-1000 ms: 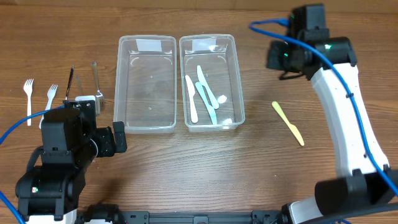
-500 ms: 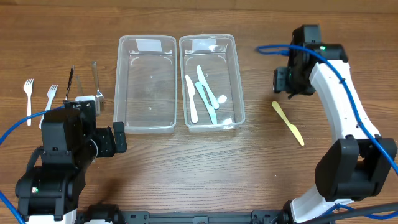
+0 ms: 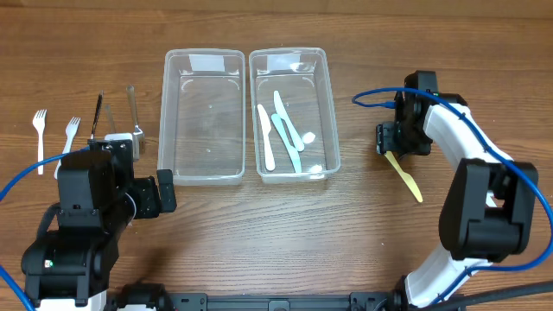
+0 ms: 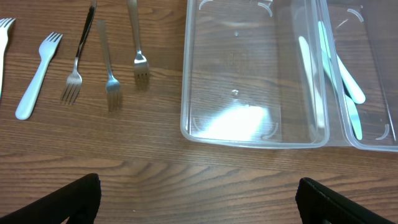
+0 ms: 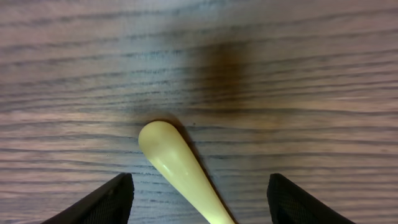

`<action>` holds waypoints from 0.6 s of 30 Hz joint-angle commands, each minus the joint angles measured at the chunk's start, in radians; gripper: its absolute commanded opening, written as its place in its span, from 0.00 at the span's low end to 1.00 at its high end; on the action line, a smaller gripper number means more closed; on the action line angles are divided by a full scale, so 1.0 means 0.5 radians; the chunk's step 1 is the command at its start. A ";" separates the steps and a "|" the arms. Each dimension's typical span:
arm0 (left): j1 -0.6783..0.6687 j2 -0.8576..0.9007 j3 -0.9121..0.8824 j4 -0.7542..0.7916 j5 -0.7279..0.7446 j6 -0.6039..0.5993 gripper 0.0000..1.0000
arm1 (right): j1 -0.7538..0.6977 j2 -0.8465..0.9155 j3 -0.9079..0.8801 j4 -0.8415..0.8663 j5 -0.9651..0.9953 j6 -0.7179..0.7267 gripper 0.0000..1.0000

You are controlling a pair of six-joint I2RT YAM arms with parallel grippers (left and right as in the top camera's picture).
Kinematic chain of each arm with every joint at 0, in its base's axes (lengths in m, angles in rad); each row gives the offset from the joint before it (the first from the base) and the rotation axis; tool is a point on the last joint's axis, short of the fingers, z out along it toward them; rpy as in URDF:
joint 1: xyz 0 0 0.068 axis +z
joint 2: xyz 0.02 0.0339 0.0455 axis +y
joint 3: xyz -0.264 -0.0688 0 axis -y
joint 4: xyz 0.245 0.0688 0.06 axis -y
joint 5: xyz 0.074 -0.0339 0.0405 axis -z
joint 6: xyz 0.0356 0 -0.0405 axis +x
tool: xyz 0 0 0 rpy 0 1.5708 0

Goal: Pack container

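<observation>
The one pale yellow plastic knife (image 3: 402,173) lies flat on the wooden bench (image 3: 285,233), to the right of the containers and clear of them, slanting away from them toward the near edge. The right end effector (image 3: 393,140) sits low over the knife's far, rounded end. From the wrist, the right end effector's two fingers are spread wide with that end between them and bare wood on either side, neither finger touching it. There are two clear rectangular plastic containers, side by side with their long walls touching. The right container (image 3: 331,95) holds a loose bunch of white and light blue plastic cutlery (image 3: 285,134), at least three pieces, overlapping too much to count surely. The left container (image 3: 204,117) has nothing in it. Left of it, near its wall, lie five forks roughly parallel: three metal forks (image 4: 107,62) nearest the container, then two white plastic forks (image 4: 38,74) further out. The left end effector (image 4: 199,199) hangs over the near strip of bench in front of the left container, its fingers set wide apart and holding nothing. The wood in front of both containers is open from side to side.
</observation>
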 commanded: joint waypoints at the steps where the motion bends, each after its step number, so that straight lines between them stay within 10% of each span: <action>1: 0.009 -0.006 0.045 0.018 0.029 -0.020 1.00 | -0.002 0.130 -0.012 0.004 -0.034 -0.021 0.71; 6: 0.009 -0.006 0.045 0.022 0.029 -0.019 1.00 | -0.002 0.216 -0.013 0.003 -0.087 -0.014 0.68; 12: 0.009 -0.006 0.045 0.021 0.030 -0.020 1.00 | -0.002 0.216 -0.013 0.005 -0.087 -0.014 0.35; 18: 0.009 -0.006 0.045 0.021 0.030 -0.020 1.00 | -0.002 0.216 -0.013 0.005 -0.087 -0.014 0.24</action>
